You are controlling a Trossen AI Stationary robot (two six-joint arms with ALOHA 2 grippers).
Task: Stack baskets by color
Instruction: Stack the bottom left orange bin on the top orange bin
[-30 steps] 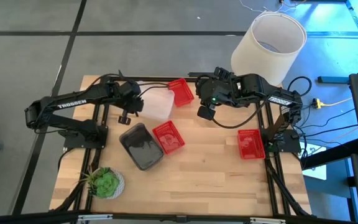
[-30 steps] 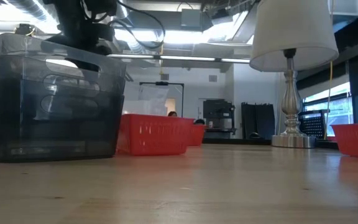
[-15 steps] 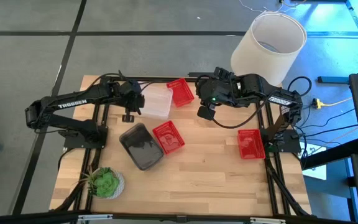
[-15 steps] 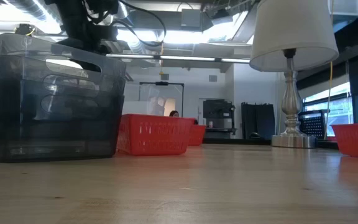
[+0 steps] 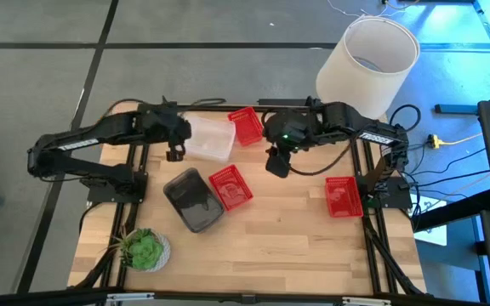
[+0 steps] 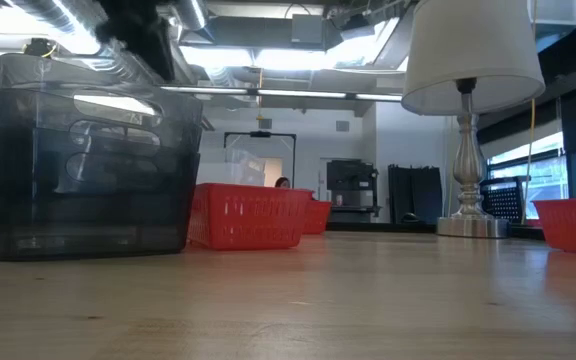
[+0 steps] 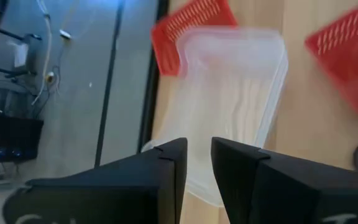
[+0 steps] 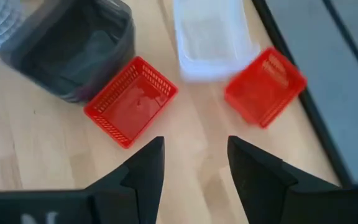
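Clear translucent plastic baskets [image 5: 212, 139] sit nested, so their count is hard to make out. Just beside them hovers the left gripper [image 7: 196, 163], fingers slightly parted, empty. Across them, the right gripper [image 8: 192, 163] hangs partly open.

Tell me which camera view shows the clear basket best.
The right wrist view shows the clear basket best, unblocked though cut off by the picture's top edge. The high view shows it small; the left wrist view has fingers across its near edge; the low view barely shows it.
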